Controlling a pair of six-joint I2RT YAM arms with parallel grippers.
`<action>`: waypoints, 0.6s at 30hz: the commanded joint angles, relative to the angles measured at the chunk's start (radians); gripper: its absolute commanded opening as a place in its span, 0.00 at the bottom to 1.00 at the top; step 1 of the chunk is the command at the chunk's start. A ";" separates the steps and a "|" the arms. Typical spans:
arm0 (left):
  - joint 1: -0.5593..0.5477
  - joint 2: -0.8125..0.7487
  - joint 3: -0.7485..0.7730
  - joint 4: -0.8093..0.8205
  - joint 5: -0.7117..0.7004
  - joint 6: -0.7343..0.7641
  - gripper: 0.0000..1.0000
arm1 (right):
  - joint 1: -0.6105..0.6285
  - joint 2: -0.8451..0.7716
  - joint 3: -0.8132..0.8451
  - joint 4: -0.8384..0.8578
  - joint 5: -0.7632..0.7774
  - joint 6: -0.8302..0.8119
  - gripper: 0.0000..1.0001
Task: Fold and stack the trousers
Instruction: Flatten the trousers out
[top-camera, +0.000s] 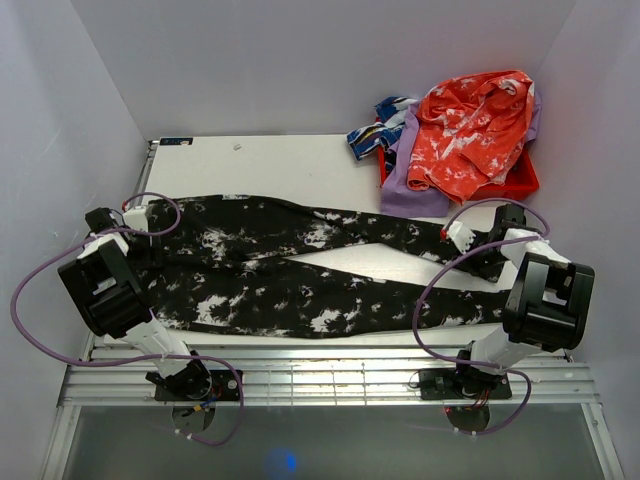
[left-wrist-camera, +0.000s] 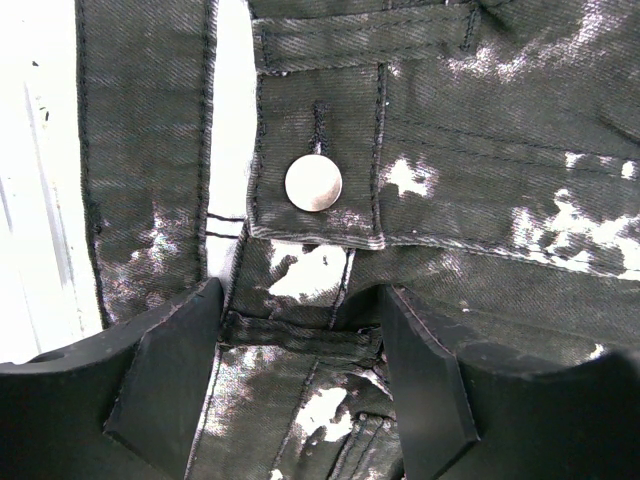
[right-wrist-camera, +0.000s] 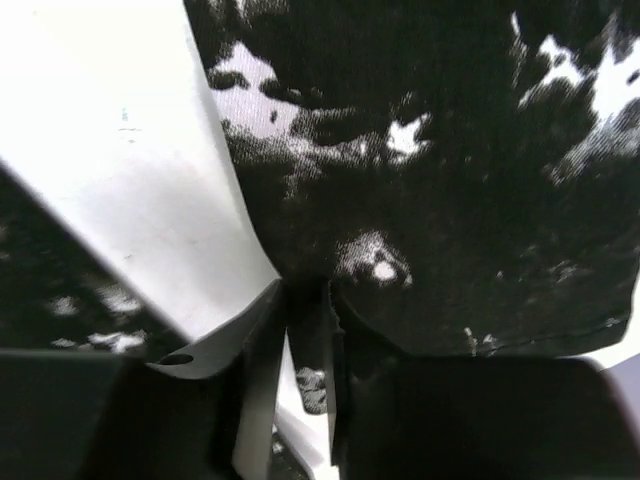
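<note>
Upper right of top view: blue-white cloth (top-camera: 375, 130) mostly buried under orange-red garment (top-camera: 470, 130). Lower centre of right wrist view: lost in dark blur, depth of right gripper (right-wrist-camera: 305, 300) bite on trousers (right-wrist-camera: 430, 200).

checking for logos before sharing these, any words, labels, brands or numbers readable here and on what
No text can be read in any view.
Dark sticker at the far left corner of the table: too small to read.
Metal button on the trousers: plain, no lettering shows.
Blue-white patterned cloth: print only, no letters can be made out.
</note>
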 joint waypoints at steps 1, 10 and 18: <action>0.013 0.009 -0.022 -0.005 -0.002 -0.014 0.74 | 0.000 0.008 -0.014 0.088 0.026 0.016 0.20; 0.013 -0.004 -0.015 -0.009 -0.007 -0.007 0.73 | -0.024 -0.111 0.133 -0.115 -0.040 -0.044 0.08; 0.013 -0.029 -0.024 -0.002 -0.002 -0.005 0.73 | -0.095 -0.361 0.236 -0.452 -0.069 -0.245 0.08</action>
